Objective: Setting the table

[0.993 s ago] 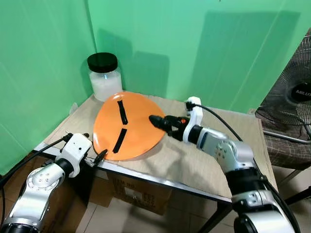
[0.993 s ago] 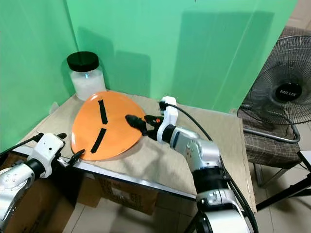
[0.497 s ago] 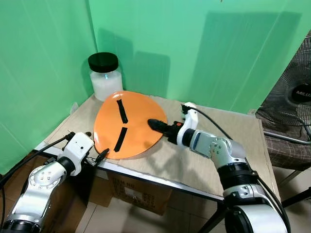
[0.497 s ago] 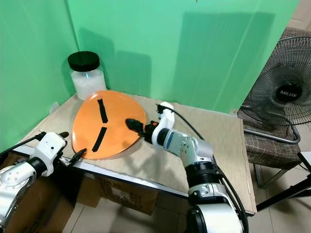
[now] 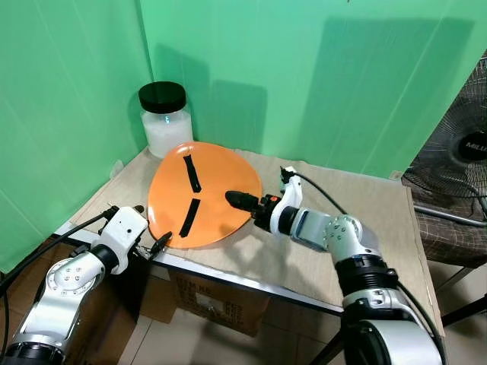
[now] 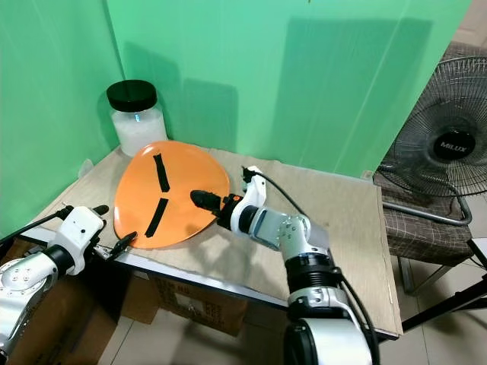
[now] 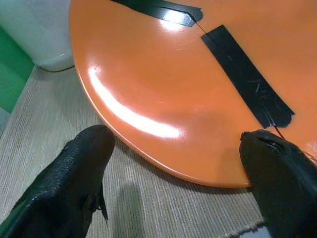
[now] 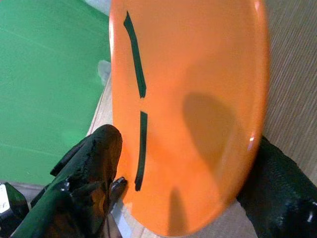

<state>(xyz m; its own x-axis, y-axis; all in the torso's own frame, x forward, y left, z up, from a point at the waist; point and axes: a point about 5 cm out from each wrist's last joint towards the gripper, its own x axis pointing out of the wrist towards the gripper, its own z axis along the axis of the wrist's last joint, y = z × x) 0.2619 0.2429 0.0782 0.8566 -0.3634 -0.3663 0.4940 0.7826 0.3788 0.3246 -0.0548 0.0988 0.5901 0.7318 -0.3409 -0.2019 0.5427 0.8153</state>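
An orange plate [image 5: 202,194] with two black tape strips lies tilted on the beige mat of the table [image 5: 358,228], its right side raised. My right gripper [image 5: 245,202] reaches in from the right and stands open astride the plate's right rim [image 8: 247,99]. One finger [image 8: 94,158] is over the plate's face and the other [image 8: 277,183] is under the rim. My left gripper [image 5: 154,245] is open at the table's front left edge. One fingertip sits just short of the plate's near rim [image 7: 163,158] and the other reaches over it.
A clear jar [image 5: 166,122] with a black lid stands at the back left corner, just behind the plate. Green screens close off the back and left. A floor fan [image 5: 456,144] stands to the right. A cardboard box [image 5: 221,300] sits under the table.
My right gripper has pushed leftward, so its upper finger now reaches further over the plate's face. The left gripper has stayed where it was.
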